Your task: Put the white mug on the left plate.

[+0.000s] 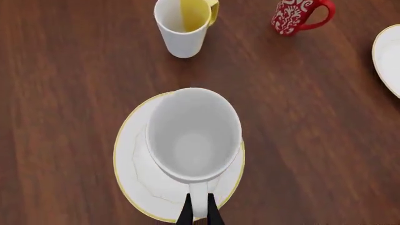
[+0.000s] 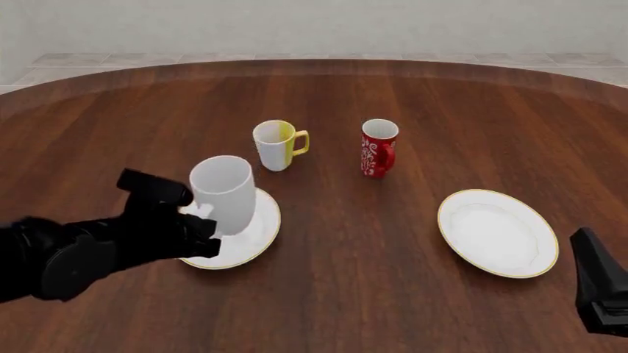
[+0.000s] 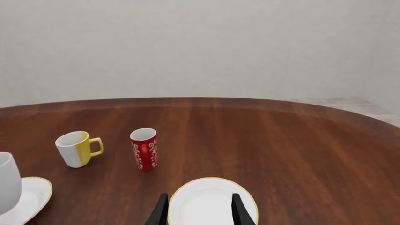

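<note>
The white mug (image 2: 223, 193) is seen upright over the left plate (image 2: 257, 234), its handle pinched between the closed fingers of the left gripper (image 1: 198, 213), while the right gripper (image 3: 200, 210) is held spread and empty above the other plate (image 2: 498, 232).

Three mugs are showing: one tall, glossy, all-white mug (image 2: 222, 193), one smaller white-and-yellow mug with a yellow handle (image 2: 278, 145), and one red mug with a white pattern (image 2: 378, 148). Two round, shallow white plates with thin golden rims are lying on the dark wooden counter (image 2: 393, 279): one on the left (image 2: 257, 234), one on the right (image 2: 496, 232).
</note>
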Controlling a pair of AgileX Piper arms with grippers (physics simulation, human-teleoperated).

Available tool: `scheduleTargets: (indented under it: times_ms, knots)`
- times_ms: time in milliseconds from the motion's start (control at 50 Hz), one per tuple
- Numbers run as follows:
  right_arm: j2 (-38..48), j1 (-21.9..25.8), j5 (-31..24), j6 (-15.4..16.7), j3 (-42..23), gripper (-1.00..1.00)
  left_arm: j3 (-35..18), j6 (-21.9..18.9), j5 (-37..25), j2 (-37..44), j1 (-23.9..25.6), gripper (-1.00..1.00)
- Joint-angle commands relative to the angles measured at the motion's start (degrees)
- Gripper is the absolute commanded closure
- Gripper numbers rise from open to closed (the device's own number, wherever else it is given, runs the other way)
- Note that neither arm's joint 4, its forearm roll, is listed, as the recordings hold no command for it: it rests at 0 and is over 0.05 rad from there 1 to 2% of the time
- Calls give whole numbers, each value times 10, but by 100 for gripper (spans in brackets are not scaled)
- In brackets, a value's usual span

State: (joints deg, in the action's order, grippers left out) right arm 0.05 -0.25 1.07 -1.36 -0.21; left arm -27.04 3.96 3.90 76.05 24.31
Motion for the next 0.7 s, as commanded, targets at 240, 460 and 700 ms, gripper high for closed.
scheduleTargets:
  times_ms: [240, 460, 700]
  knots:
    - [0, 3, -2, 3, 0, -100, 25, 2, 25, 12, -17, 100]
    - [0, 3, -2, 2, 0, -100, 30, -1, 31, 16, -23, 100]
    - [0, 3, -2, 2, 0, -100, 28, 2, 36, 24, -22, 100]
